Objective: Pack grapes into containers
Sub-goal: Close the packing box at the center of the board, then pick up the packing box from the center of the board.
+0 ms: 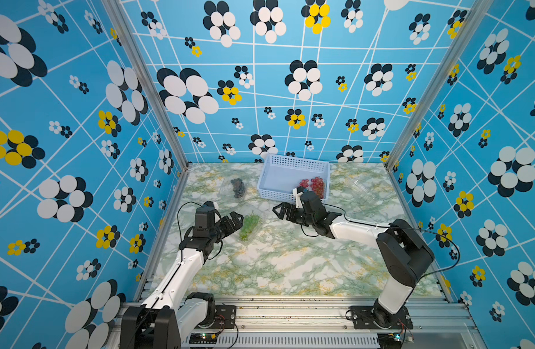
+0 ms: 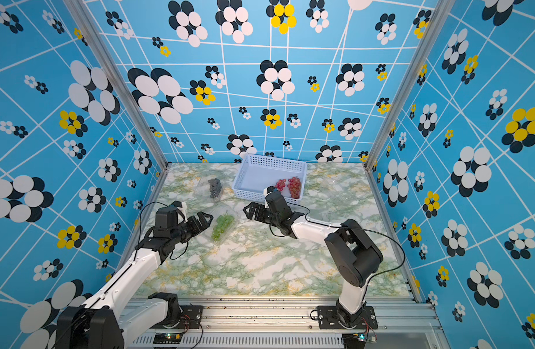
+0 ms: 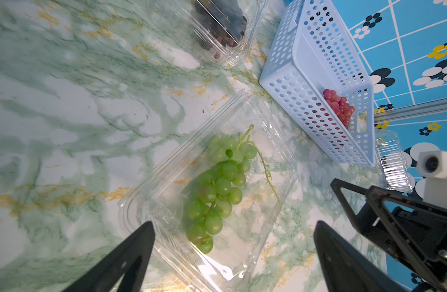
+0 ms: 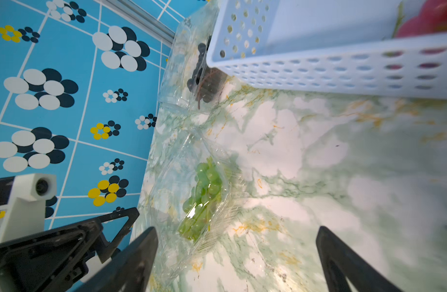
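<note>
**Both sets of jaws wide open, nothing held**

Left gripper sits just beside the green grapes lying in a clear container; dark grapes lie in another container farther back. Right gripper hovers before the basket holding two red bunches. A third container lies at far right

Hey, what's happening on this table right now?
The light green grape bunch lies in a clear plastic clamshell box between the robot's open left gripper and open right gripper, neither holding anything. A dark purple bunch sits in a second clamshell. Two red bunches lie in the light-blue perforated basket; a third clamshell is empty.
</note>
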